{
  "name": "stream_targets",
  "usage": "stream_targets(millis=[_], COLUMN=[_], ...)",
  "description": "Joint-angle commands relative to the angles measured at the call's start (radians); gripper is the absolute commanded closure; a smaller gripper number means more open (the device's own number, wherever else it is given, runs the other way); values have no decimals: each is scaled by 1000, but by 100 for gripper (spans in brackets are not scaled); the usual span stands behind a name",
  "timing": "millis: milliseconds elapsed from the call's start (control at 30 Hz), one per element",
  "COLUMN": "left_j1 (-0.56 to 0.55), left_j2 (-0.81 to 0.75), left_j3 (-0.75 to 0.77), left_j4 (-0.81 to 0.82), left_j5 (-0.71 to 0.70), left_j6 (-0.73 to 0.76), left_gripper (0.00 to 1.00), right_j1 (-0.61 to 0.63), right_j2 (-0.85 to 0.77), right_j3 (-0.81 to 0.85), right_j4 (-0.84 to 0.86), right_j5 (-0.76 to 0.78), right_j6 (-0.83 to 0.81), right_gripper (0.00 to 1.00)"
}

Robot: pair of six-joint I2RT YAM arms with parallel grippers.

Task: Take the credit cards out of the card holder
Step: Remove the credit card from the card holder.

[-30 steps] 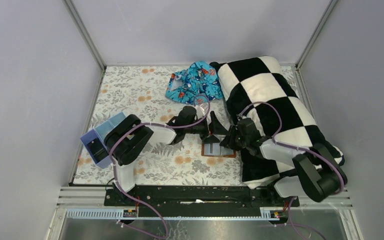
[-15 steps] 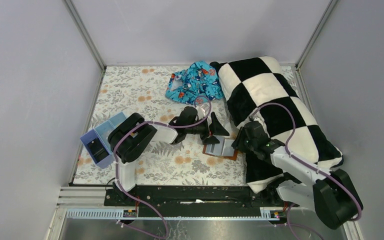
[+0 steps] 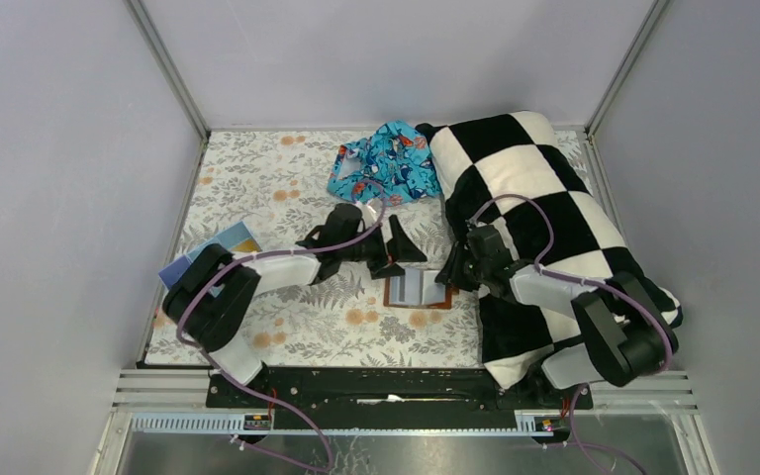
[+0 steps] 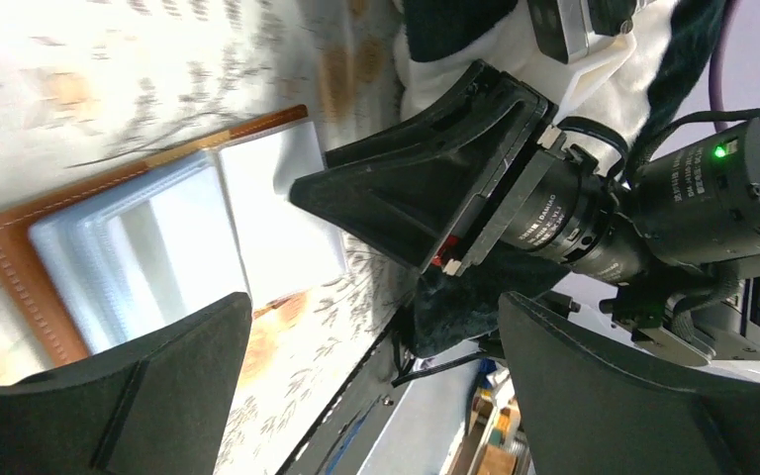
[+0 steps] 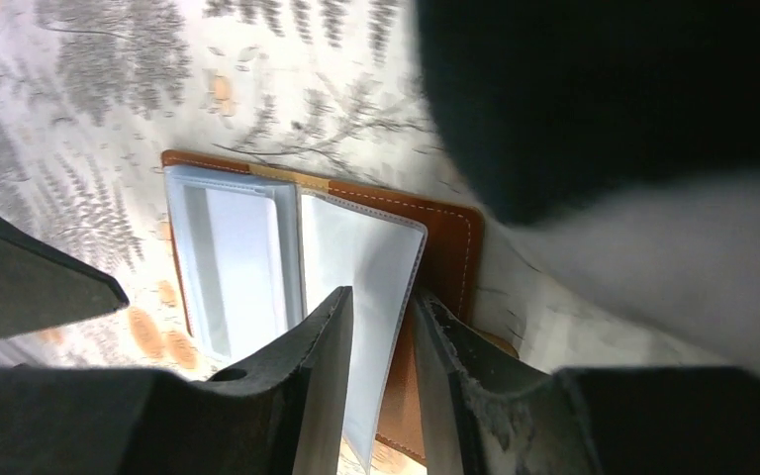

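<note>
The reddish-brown card holder [image 3: 442, 301] lies open on the floral table cover, with pale blue-grey plastic sleeves inside. In the right wrist view the holder [image 5: 452, 247] shows a flat left stack [image 5: 233, 267] and a lifted pale leaf [image 5: 366, 257] on its right half. My right gripper [image 5: 381, 297] is closed narrowly around that leaf; I cannot tell whether it is a card or a sleeve. It also shows in the top view [image 3: 452, 269]. My left gripper [image 3: 394, 255] is open wide and empty just left of the holder; in its own view [image 4: 376, 396] it hovers over the holder [image 4: 10, 287].
A black-and-white checkered blanket [image 3: 544, 208] fills the right side, against the holder's right edge and under my right arm. A blue patterned cloth [image 3: 386, 163] lies at the back. A light-blue compartment box [image 3: 233, 240] sits at the left, partly behind my left arm.
The card holder has slid a little to the left. My right gripper still sits at its right half. My left arm swung back and left.
</note>
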State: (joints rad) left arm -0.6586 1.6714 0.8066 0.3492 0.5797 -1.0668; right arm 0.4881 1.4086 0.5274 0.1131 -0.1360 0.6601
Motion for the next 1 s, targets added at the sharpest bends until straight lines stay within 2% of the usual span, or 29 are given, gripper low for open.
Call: stream_targets(millis=[0, 167, 300, 500, 967], left_j1=[96, 161, 162, 158, 114], left_j2=[-146, -252, -281, -285, -220], left_j3=[-46, -27, -27, -81, -96], left_j4=[-157, -433, -560, -528, -466], left_j5=[-48, -124, -154, -129, -173], left_j6=[90, 225, 249, 216, 187], left_gripper=[1, 1, 1, 1, 1], right_j1=[45, 104, 120, 127, 128], right_j2=[136, 220, 278, 303, 297], right_j3=[12, 91, 138, 144, 123], right_j4=[22, 53, 78, 112, 130], right_j5=[-123, -155, -186, -190, -189], right_j6=[9, 46, 82, 115, 122], right_gripper=[64, 64, 63, 63, 61])
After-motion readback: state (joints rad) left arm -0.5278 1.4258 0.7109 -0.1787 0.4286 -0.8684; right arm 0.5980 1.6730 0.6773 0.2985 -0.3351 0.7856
